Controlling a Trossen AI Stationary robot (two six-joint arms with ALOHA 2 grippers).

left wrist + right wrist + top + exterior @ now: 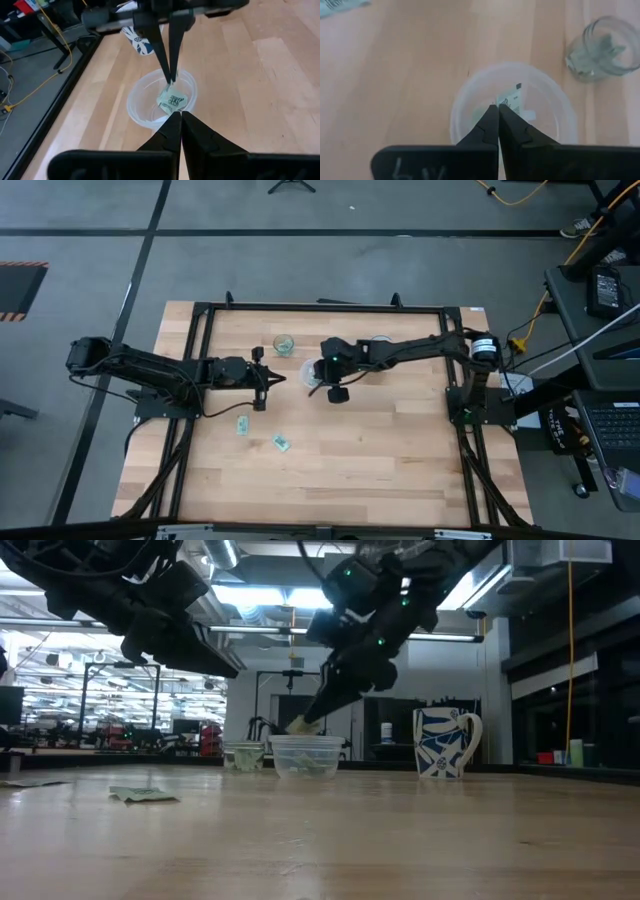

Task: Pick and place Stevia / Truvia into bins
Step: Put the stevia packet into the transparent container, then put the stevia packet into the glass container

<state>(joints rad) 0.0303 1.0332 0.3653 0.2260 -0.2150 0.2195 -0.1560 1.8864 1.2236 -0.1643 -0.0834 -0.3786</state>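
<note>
Two sachets (242, 425) lie loose on the surface (380, 470), well apart from the cups, and a third sachet (172, 99) hangs at the tip of my right claw (172, 80). That claw is pressed together, pinching this sachet at its upper edge, just over the wide whitish cup (470, 105). In the left wrist view the packet hangs inside the rim, but in the low view I see it near the rim, so I cannot tell how well it is centred.

My worry is the release. If I spread the claw while the sachet is over the rim, I judge that the paper can catch on the edge and slide out onto the wood. The packet is crumpled and light, so it may also stick to one finger and come up again with the arm. The cup looks thin; a touch from the arm could push it or tip it.

My left claw (180, 122) is pressed together too and holds nothing. It points at the same cup from just beside it, and I think the two arms could bump if I move either one carelessly.

My count: two cups, the wide one and the little clear cup (602, 47), which seems to hold something pale already. One blue and white mug (445, 743) stands behind.
</note>
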